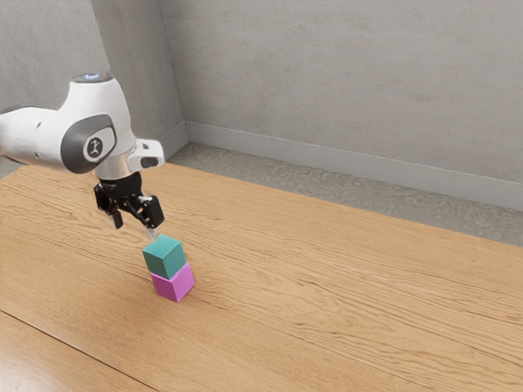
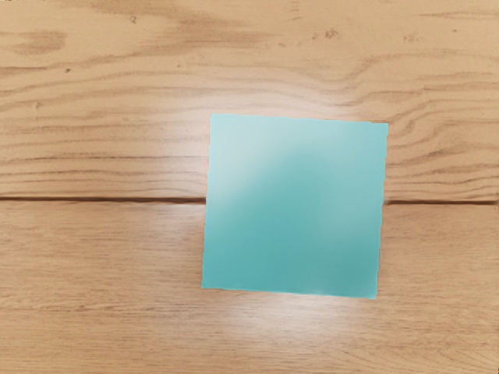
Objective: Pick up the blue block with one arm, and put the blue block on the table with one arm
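Blue-green, one cube: the blue block (image 1: 165, 256), seated on top of a pink block (image 1: 173, 283), upright, its upper face bare. The pink block shows a little past it toward the exterior view's right and stands directly on the desk (image 1: 327, 286).

Black, one pincer (image 1: 135, 229), two-fingered: wide, the fingers well parted and nothing held between them. It points downward near the blue block, toward the exterior view's left of it, with the nearer pale fingertip (image 1: 152, 234) close to the block's top.

White, with dark grey and black fittings, one arm (image 1: 94, 122): enters from the exterior view's left and bends down to the pincer.

Wood, light brown, wavy grain, one desk: dark straight seams. In the wrist view a seam meets the blue block's outline on two opposite sides; pale glare lies on the wood around it.

Concrete, grey, walls (image 1: 343, 82): a smooth grey skirting (image 1: 343, 167) along their foot, mottled grey floor (image 1: 359, 189) between it and the desk.
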Motion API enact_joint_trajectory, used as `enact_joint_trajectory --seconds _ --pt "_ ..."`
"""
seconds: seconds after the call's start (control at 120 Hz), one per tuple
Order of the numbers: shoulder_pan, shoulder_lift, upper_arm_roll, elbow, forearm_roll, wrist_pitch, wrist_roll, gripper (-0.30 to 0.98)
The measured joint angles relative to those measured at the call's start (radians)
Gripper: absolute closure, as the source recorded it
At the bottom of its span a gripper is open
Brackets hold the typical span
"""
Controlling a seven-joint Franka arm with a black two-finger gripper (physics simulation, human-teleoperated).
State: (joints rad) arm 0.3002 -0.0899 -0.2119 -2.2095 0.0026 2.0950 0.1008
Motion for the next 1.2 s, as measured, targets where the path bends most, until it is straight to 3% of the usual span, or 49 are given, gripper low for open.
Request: enact_joint_trajectory --seconds 0.817,1.2 --pt "-0.039 0.112 -0.022 0.010 0.002 0.097 0.094 0.00" --pt "0.012 0.149 -0.020 0.010 0.002 0.110 0.108 0.00"
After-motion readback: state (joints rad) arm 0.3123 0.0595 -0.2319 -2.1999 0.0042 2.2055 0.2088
